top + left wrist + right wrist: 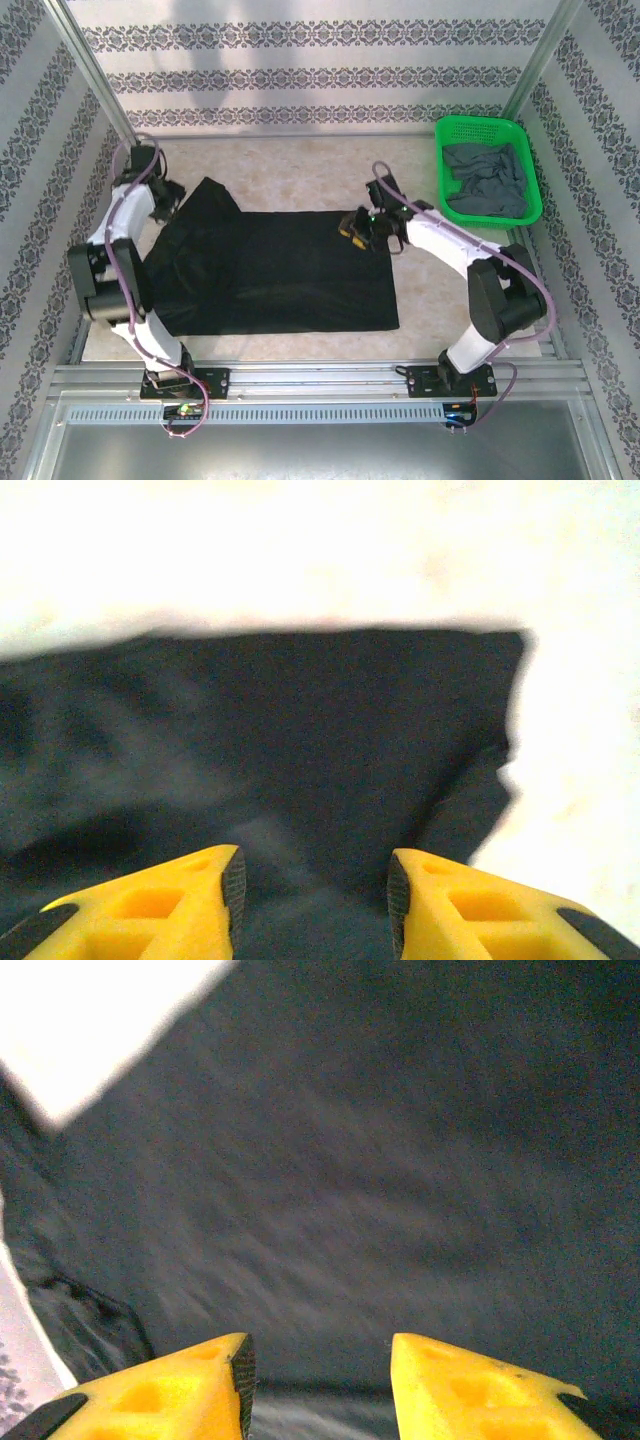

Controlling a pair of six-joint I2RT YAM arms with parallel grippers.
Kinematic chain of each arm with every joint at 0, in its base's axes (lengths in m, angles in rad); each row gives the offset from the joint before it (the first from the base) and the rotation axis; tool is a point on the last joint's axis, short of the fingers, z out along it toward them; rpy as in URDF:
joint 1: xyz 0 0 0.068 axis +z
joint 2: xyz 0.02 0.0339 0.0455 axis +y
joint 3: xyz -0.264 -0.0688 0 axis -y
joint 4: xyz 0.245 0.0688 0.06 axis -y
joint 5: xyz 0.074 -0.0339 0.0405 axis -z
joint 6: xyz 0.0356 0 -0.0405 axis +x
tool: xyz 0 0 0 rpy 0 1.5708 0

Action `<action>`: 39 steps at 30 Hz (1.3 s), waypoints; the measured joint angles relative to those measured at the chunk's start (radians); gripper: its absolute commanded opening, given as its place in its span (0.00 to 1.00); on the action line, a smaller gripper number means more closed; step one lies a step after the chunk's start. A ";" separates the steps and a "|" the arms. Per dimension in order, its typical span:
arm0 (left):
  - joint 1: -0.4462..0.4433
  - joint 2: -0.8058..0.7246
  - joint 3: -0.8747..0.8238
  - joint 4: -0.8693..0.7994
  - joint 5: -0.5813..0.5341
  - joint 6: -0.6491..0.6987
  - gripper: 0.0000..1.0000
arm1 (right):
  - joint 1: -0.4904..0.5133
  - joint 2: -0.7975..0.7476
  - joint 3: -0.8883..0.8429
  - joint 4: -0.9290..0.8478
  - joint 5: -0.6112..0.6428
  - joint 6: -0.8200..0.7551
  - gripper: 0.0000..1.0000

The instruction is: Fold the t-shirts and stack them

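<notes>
Two shirts from above: the black t-shirt (280,275) lies spread flat, the grey t-shirt (485,180) in the basket (480,122) beyond its far-right corner. Left wrist: the left gripper (312,890) gapes above its cloth. Right wrist: the right gripper (320,1380) likewise. Pinch both far edges cleanly, then lift together.

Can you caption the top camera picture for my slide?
Left gripper and right gripper reach over a black t-shirt on the table; grey t-shirt in the green basket.

Striped damask wallpaper walls (300,60), beige mottled tabletop (290,170), aluminium frame rails (320,378)
</notes>
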 measured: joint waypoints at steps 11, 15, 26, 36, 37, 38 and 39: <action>-0.062 0.512 0.529 0.010 -0.018 0.203 0.51 | -0.108 0.269 0.298 -0.002 0.005 -0.151 0.46; -0.082 0.619 0.657 -0.030 -0.067 0.283 0.52 | -0.115 0.273 0.308 -0.017 0.005 -0.171 0.46; -0.134 0.792 0.896 -0.235 -0.190 0.358 0.56 | -0.121 0.273 0.308 -0.032 0.004 -0.177 0.47; -0.140 0.910 1.122 -0.421 -0.222 0.383 0.19 | -0.123 0.270 0.283 -0.032 0.000 -0.178 0.46; -0.140 0.910 1.125 -0.431 -0.222 0.385 0.15 | -0.126 0.270 0.277 -0.033 0.000 -0.178 0.46; -0.140 0.910 1.126 -0.440 -0.222 0.385 0.13 | -0.129 0.270 0.272 -0.033 0.001 -0.177 0.46; -0.140 0.909 1.126 -0.446 -0.222 0.385 0.06 | -0.134 0.270 0.268 -0.033 0.004 -0.177 0.46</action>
